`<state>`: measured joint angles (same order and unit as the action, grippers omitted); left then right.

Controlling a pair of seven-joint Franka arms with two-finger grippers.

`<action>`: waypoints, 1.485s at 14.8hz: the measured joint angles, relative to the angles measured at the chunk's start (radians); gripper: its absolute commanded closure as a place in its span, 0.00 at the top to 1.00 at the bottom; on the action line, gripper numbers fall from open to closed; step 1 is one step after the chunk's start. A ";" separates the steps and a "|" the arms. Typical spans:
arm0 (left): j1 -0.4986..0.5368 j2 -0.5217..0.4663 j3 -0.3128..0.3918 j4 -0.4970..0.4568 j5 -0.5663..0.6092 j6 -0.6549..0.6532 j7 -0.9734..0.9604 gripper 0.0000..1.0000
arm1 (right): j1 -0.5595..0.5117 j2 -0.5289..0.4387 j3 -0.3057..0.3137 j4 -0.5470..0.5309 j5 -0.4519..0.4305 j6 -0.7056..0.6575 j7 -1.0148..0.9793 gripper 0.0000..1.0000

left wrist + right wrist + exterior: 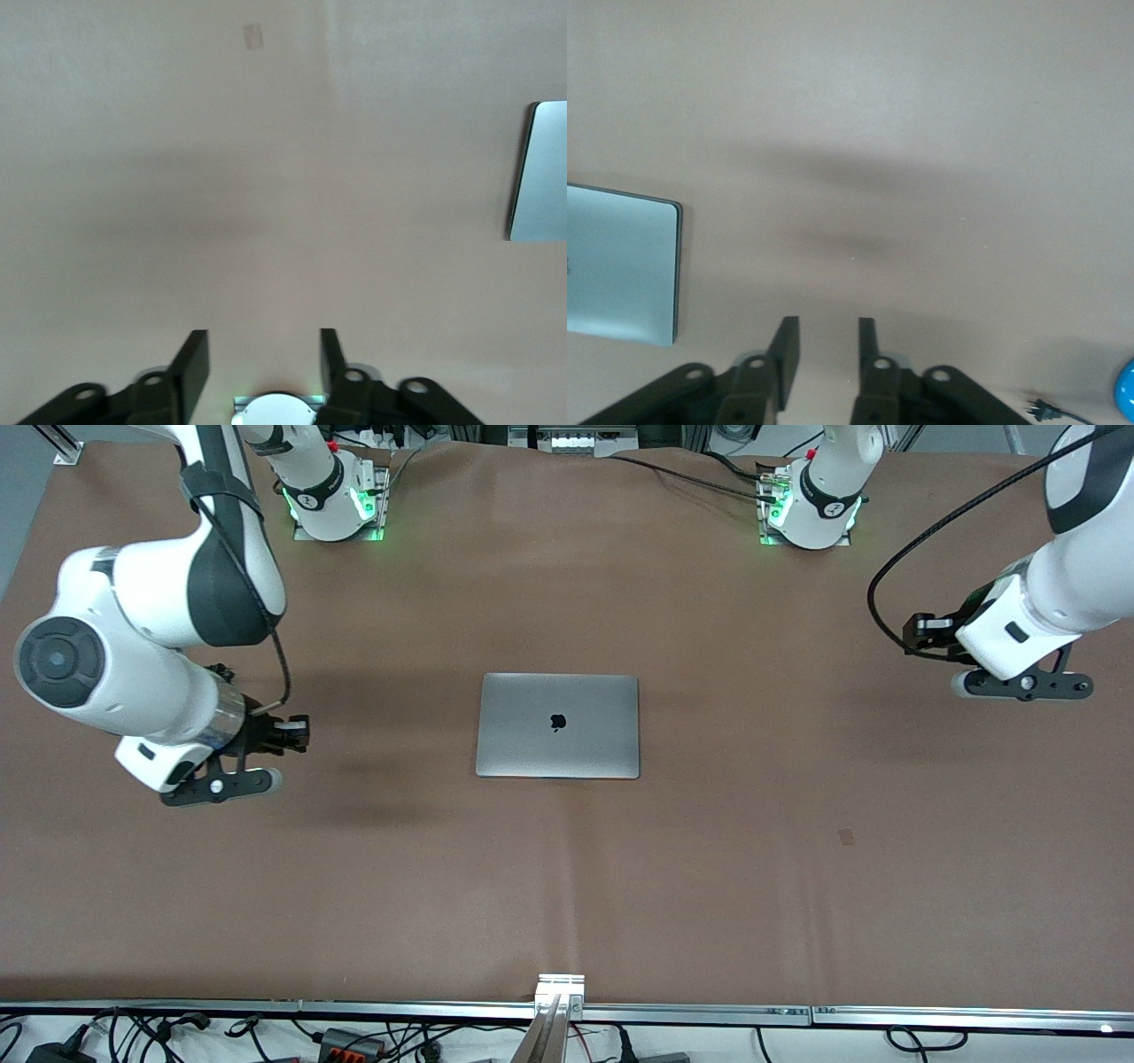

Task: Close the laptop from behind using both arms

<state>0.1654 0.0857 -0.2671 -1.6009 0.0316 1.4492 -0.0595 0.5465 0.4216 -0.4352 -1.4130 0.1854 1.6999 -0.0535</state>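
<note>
1. Laptop (pixel 558 725) lies shut and flat at mid-table on the brown table cover (pixel 567 886), lid up; the dark apple logo (pixel 557 722) is the only mark on it, no readable text anywhere.
2. Right gripper (pixel 232 784) hangs over bare cover toward the right arm's end of the table, at about 9 o'clock from the laptop in the front view, well apart from it. Right wrist view: fingers (pixel 785 350) parted by a narrow gap, holding nothing; laptop edge (pixel 622 266) in sight.
3. Left gripper (pixel 1028 684) hangs over bare cover toward the left arm's end, about 3 o'clock from the laptop, well apart. Left wrist view: fingers (pixel 191 361) spread wider, empty; laptop corner (pixel 540 173) in sight.
4. Small tape patch (pixel 846 836) on the cover at roughly 4 o'clock from the laptop, nearer the front camera.
</note>
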 measured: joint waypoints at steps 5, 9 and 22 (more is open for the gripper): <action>-0.035 0.010 0.044 0.040 0.001 0.025 0.008 1.00 | 0.002 0.001 -0.077 0.064 -0.001 -0.016 0.000 1.00; -0.042 -0.074 0.060 -0.113 0.001 0.174 0.002 1.00 | -0.048 -0.001 -0.076 0.079 0.000 -0.070 0.000 1.00; -0.046 -0.112 0.067 -0.148 -0.025 0.195 -0.005 1.00 | -0.572 -0.096 0.415 0.161 -0.126 -0.063 0.001 1.00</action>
<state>0.1192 -0.0268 -0.2005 -1.7488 0.0065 1.6446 -0.0650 -0.0250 0.3260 -0.0201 -1.2523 0.0593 1.6366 -0.0525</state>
